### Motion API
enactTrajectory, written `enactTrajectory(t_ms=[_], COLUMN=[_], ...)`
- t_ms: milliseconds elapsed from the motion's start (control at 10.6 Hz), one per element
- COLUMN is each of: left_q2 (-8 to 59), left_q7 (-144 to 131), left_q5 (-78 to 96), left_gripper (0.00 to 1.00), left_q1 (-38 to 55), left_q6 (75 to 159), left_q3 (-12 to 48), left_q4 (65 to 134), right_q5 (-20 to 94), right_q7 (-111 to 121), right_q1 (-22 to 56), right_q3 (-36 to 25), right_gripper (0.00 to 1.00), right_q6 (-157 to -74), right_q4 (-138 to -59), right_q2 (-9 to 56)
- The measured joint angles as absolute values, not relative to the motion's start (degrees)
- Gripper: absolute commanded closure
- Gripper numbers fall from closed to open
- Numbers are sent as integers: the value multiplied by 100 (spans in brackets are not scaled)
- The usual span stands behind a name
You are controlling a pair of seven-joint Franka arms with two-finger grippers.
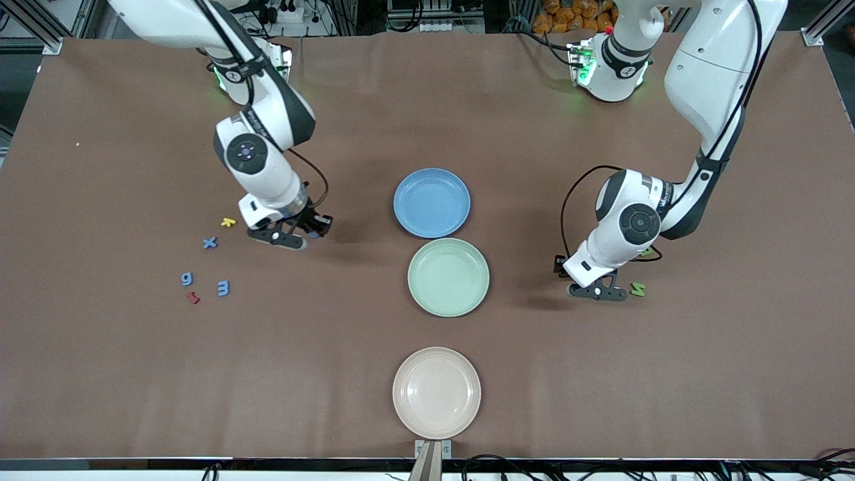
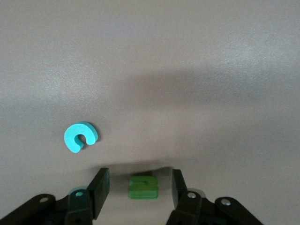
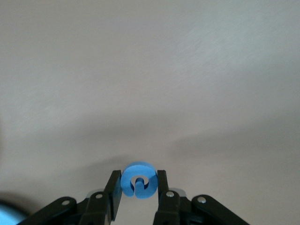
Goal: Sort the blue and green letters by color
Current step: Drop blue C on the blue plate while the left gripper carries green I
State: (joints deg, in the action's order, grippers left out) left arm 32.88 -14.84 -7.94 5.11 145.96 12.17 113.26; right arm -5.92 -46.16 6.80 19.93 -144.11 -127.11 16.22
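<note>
Plates come first by size: a blue plate (image 1: pixel 431 202), a green plate (image 1: pixel 448 276) and a beige plate (image 1: pixel 436 392) lie in a row down the middle of the table (image 1: pixel 427 100), all bare, so no letter looks sorted yet.

Next, the arms. The right gripper (image 3: pixel 137 193) is up over bare table, its fingers (image 3: pixel 114 191) closed on a blue letter (image 3: pixel 138 180) pinched across its width between the pads; judging by its colour, it is meant for the blue plate. The left gripper (image 2: pixel 140 192) is low at the table with its fingers (image 2: pixel 99 187) apart, one on each side of a green letter (image 2: pixel 143 187) and clear of it, a straddle that suits closing on it. A teal letter (image 2: pixel 80 137) lies just outside one finger, and an "s" (image 1: pixel 638 289) sits beside that gripper.

Smallest are the loose pieces by the right arm's end: an "x" (image 1: pixel 210 243), a "g" (image 1: pixel 187 278) and a "3" (image 1: pixel 223 288), all blue, with a yellow letter (image 1: pixel 228 222) and a red letter (image 1: pixel 193 297) among them.
</note>
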Motion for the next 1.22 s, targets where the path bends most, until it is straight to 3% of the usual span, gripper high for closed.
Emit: enactTrajectory(t_ms=[94, 188, 377, 565, 659, 753, 848, 1224], left_q2=[3288, 3288, 3288, 3288, 3288, 3288, 3283, 3240], left_q7=[-1485, -1485, -1485, -1485, -1485, -1485, -1485, -1500], left_q5=[-794, -794, -794, -794, -794, -794, -794, -794], left_gripper=[76, 86, 97, 100, 100, 100, 100, 100], left_q1=[509, 509, 510, 512, 512, 511, 512, 544], left_q6=[14596, 14596, 14595, 14595, 14595, 14524, 14430, 13940], left_q3=[1216, 1215, 1213, 1217, 1218, 1218, 1221, 1614], left_q4=[11326, 11326, 11326, 11323, 11316, 11282, 11208, 10585], right_q5=[-504, -457, -446, -443, -443, -443, -440, -438], right_q7=[-4794, -5043, -5696, -6257, -6397, -6501, -6671, -7282], right_q1=[929, 1192, 1746, 2250, 2429, 2559, 2611, 2614], right_q3=[1997, 2005, 2022, 2034, 2039, 2050, 2101, 2209], right_gripper=[90, 90, 90, 90, 71, 23, 0, 0], right_q6=[-14410, -14410, -14411, -14411, -14411, -14411, -14412, -14410], right_q4=[-12632, -12521, -12169, -11742, -11585, -11468, -11379, -11195], right_q2=[1651, 1717, 2006, 2429, 2618, 2775, 2885, 2968])
